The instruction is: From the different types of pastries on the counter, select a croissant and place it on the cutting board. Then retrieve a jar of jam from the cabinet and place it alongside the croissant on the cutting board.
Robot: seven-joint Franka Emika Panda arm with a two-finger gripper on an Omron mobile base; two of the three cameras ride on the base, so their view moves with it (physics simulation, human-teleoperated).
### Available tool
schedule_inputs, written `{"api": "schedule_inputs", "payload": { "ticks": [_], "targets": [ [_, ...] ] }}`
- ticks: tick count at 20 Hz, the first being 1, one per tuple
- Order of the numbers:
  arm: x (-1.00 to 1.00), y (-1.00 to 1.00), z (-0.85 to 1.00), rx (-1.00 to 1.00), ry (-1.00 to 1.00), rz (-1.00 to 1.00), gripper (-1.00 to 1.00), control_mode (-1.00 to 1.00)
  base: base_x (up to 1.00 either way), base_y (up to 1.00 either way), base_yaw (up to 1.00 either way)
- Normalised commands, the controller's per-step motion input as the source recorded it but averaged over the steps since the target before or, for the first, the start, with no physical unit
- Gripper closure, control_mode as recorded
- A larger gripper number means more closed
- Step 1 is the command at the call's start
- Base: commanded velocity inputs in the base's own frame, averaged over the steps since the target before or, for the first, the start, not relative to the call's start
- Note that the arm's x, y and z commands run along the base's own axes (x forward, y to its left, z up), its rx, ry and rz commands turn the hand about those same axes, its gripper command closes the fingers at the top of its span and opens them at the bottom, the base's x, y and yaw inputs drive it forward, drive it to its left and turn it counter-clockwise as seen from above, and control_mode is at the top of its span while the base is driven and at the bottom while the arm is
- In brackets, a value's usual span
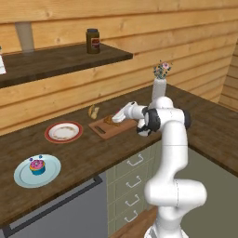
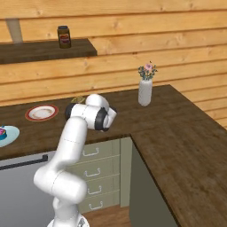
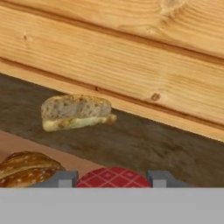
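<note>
Dark brown wood-plank counter (image 1: 93, 153), L-shaped, backed by a pale plank wall. Light-brown cutting board (image 1: 109, 128) lying flat on the counter near the wall, just right of a round red-rimmed plate (image 1: 63, 132). Golden-brown croissant (image 3: 27, 169) resting on the board, at the lower left of the hand view; in the left base view seen as a small brown shape (image 1: 109, 120) at the board's far edge, just beside the gripper. Gripper (image 1: 117, 119) reaching low over the board from the right; in the hand view its fingertips (image 3: 61, 178) clenched on a red jar of jam (image 3: 113, 177) with a checked top, the jar sitting between both tips at the bottom of that view, right of the croissant. Whether the jar touches the board: cannot tell. Small pale yellow and brown sandwich-like item (image 3: 75, 112) on the bare counter beyond the board, close to the wall; in the left base view (image 1: 94, 111) just left of the board's far corner. Pink-frosted cupcake (image 1: 37, 166) in a blue wrapper on a pale blue plate (image 1: 48, 173), well apart to the left, near the counter's front edge. White vase of flowers (image 2: 145, 86) on the counter to the right of the arm. Dark wooden wall shelf (image 1: 65, 58) above, bearing a taller dark brown jar (image 1: 93, 41) with a red label. Grey-green drawers (image 1: 134, 183) with grey handles under the counter.
</note>
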Motion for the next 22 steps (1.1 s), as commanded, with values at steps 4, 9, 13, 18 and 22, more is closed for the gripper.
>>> {"api": "schedule_inputs", "payload": {
  "ticks": [4, 9, 13, 18, 22],
  "targets": [
    [0.35, -0.45, -1.00, 0.07, -0.09, 0.35, -1.00, -1.00, 0.00, 0.00, 0.00],
    [0.33, -0.74, -1.00, 0.17, -0.05, 0.34, -1.00, -1.00, 0.00, 0.00, 0.00],
    [0.06, -1.00, -0.95, 0.47, -0.14, 0.32, -1.00, -1.00, 0.00, 0.00, 0.00],
    [-0.12, -1.00, -0.59, 0.63, -0.10, 0.27, -1.00, -1.00, 0.00, 0.00, 0.00],
    [-0.35, -1.00, -0.08, 0.60, -0.09, 0.17, -1.00, -1.00, 0.00, 0.00, 0.00]
  ]
}}
